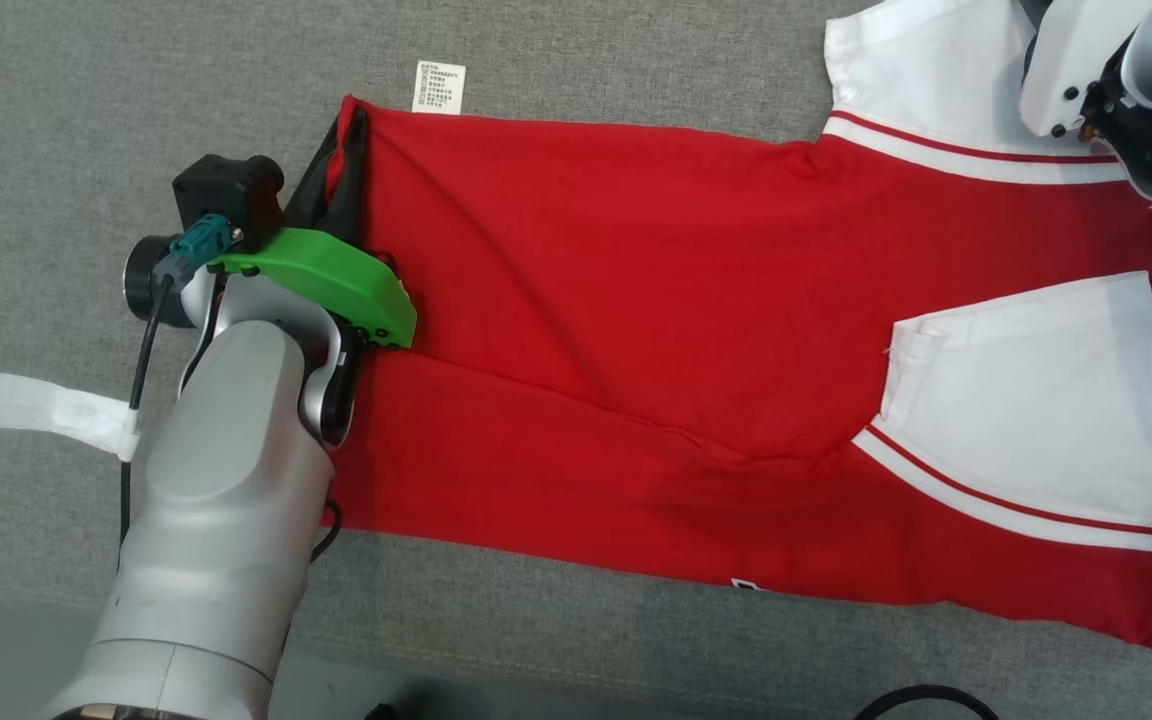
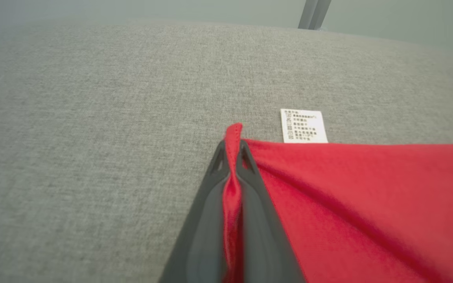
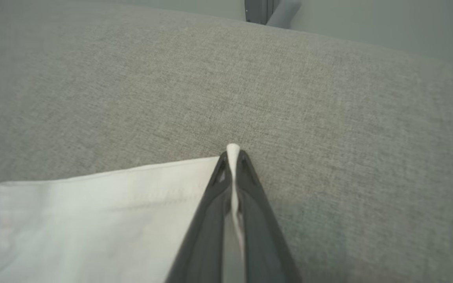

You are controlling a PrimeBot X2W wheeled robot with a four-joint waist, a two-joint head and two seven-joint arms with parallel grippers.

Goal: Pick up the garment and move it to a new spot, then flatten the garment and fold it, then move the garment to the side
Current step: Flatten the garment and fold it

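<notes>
The red-and-white shirt (image 1: 636, 300) lay spread on the grey cloth surface (image 1: 86, 120). The left gripper (image 2: 232, 151) was clamped on its far-left red corner, and the right gripper (image 3: 233, 157) pinched the far-right white sleeve edge. Both bites looked thin, so an uneven pull might free one corner and skew the fold.

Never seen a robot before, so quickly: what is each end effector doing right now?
Left end effector: closed, pinching the garment at its red edge.
Right end effector: closed, pinching the white sleeve.
</notes>
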